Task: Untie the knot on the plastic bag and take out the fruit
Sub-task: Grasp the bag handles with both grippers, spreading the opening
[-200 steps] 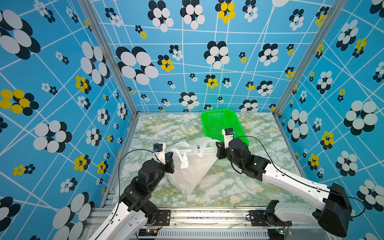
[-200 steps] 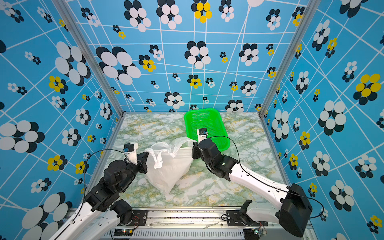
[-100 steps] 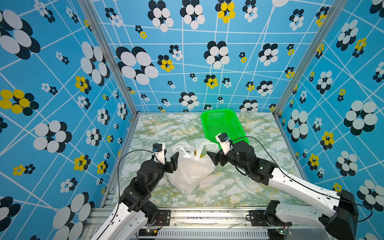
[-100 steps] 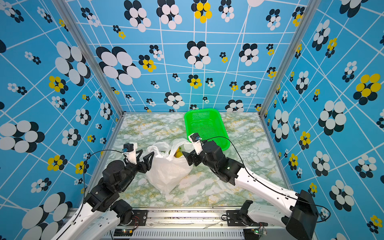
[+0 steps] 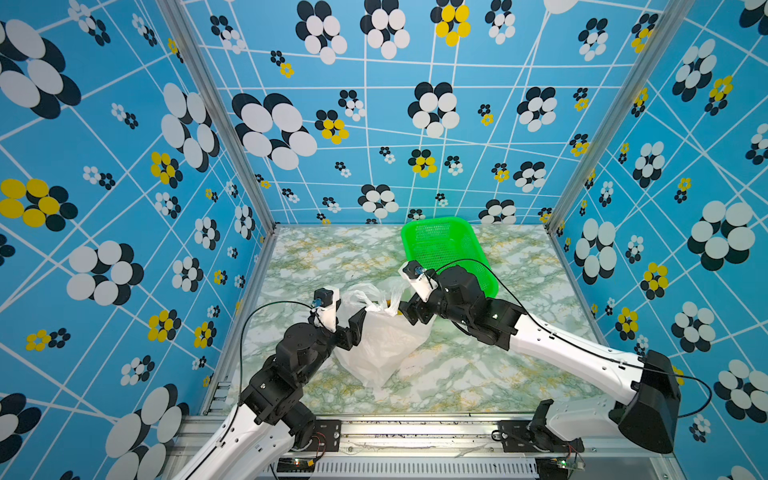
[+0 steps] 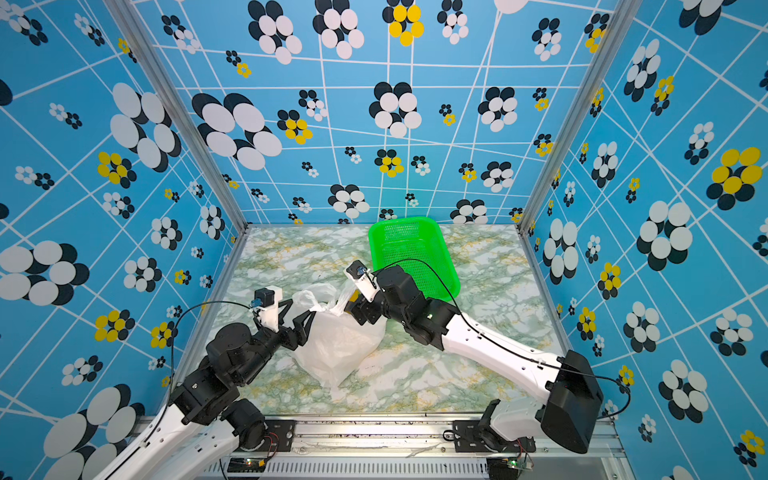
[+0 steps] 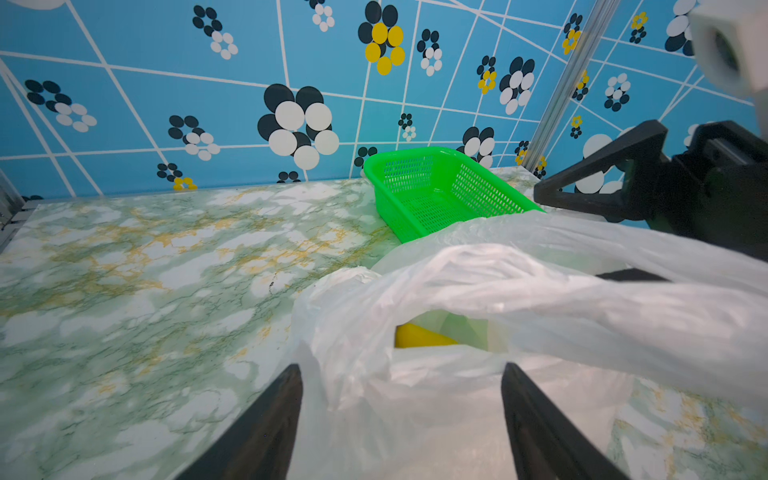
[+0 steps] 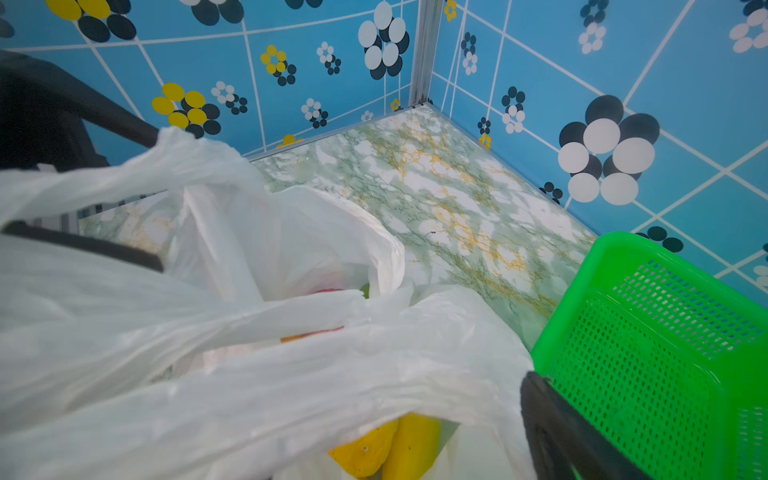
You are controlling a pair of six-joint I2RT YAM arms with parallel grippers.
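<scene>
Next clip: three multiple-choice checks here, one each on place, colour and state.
1. The green basket stands: A. behind the bag; B. on the bag; C. in front of the bag.
2. The fruit seen in the bag's mouth from the left wrist is: A. blue; B. yellow; C. black.
3. The left gripper is: A. shut on the basket; B. out of view; C. open.
1 A: both top views show it beyond the bag. 2 B: a yellow piece lies in the opening. 3 C: its fingers stand wide apart.
</scene>
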